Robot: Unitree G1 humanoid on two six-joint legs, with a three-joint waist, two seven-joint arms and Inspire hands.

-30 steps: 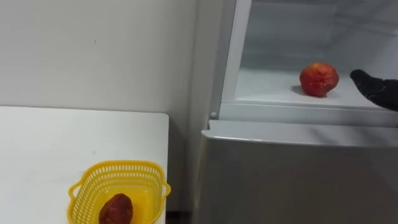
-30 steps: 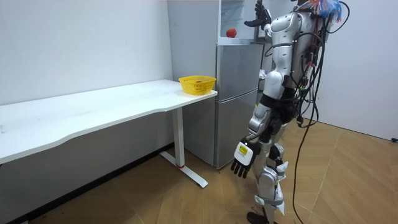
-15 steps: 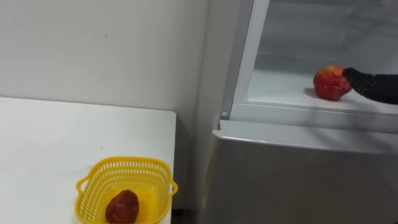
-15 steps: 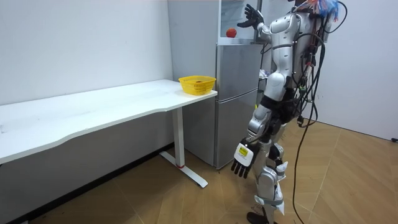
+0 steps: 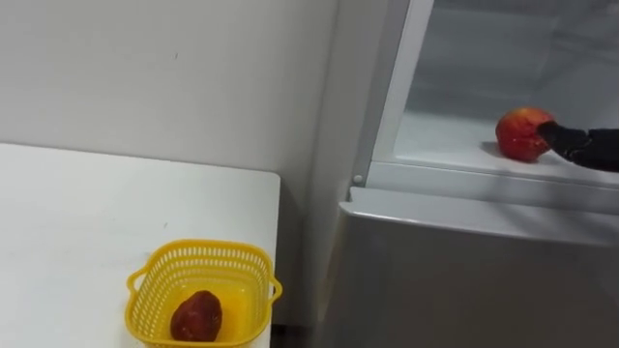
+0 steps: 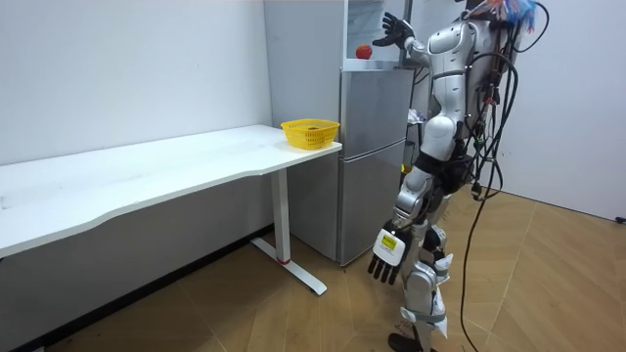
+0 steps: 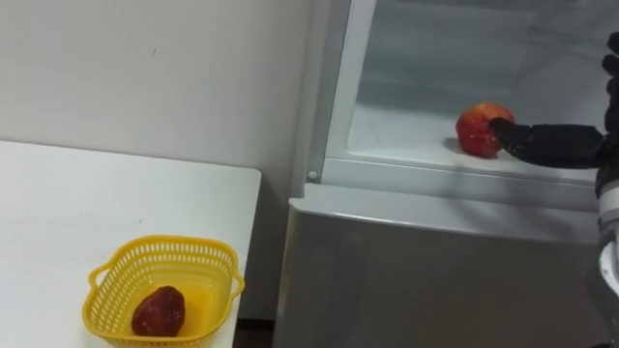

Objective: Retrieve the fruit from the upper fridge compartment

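The fruit (image 7: 476, 129) sits on the upper fridge shelf (image 7: 406, 135), at the thumb tip of the right robot hand (image 7: 553, 144). A second ago a gap parted them; now only the thumb reaches it, so closing looks next. The door-frame lip (image 7: 435, 179) runs just below the hand, with open room above. The left robot hand (image 6: 388, 256) hangs relaxed.

The right robot hand (image 7: 553, 143) is cut off by the right edge.
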